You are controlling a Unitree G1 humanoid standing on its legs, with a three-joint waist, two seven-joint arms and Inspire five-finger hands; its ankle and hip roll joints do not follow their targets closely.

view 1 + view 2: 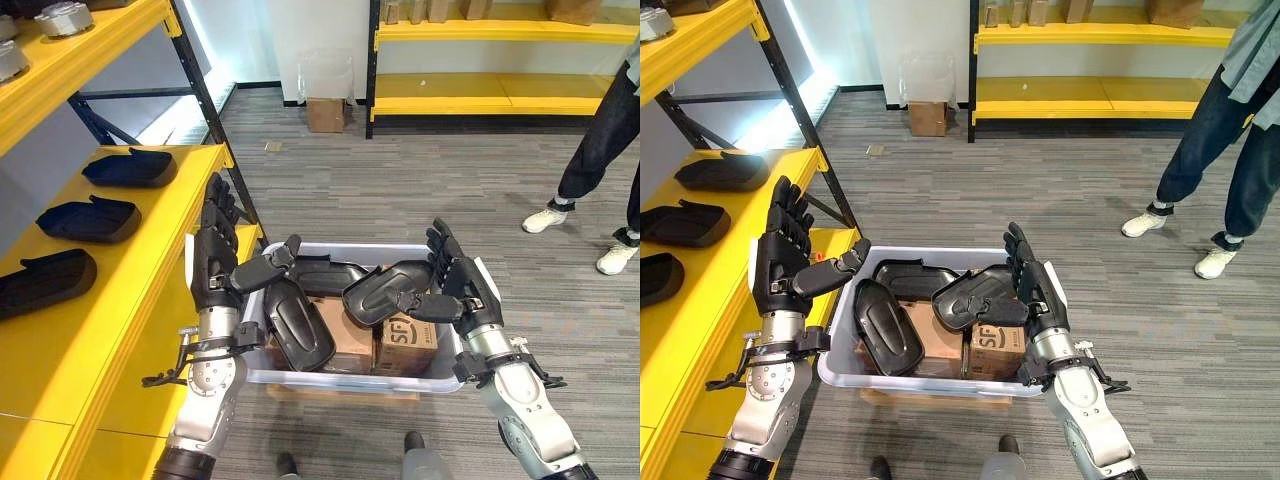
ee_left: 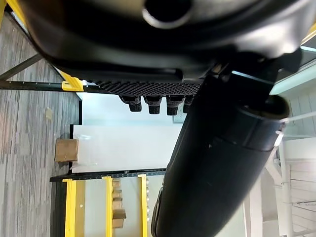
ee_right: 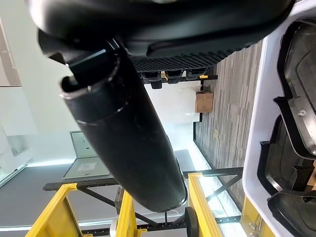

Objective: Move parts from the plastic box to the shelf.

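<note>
Grey plank flooring [image 1: 420, 190] runs back to a yellow shelf unit [image 1: 500, 95] against the far wall, and we see a small cardboard carton [image 1: 326, 113] on the floor beside it. At the right edge stands a person [image 1: 1230, 150] in dark trousers and white shoes. Writing is sparse: we can make out printed lettering on the brown box [image 1: 408, 342] inside the bin, and we leave it unread.

Before us sits the plastic box [image 1: 345, 378], a pale translucent tub. In it lie several black parts: one long part [image 1: 297, 322] leans at the left side, another part [image 1: 330, 272] lies along the back wall, and a third part [image 1: 385, 290] rests tilted at the right, over the brown box and a second cardboard box [image 1: 345, 335].

Our left hand [image 1: 215, 255] is raised above the tub's left edge, fingers straight and pointing up, thumb stretched out toward the parts; it holds nothing. Our right hand [image 1: 455, 280] is at the tub's right side, fingers also straight and released, its palm facing the third part and its thumb above it.

On our left, the near yellow shelf [image 1: 150, 290] already carries three black parts [image 1: 88, 218] in a row.
</note>
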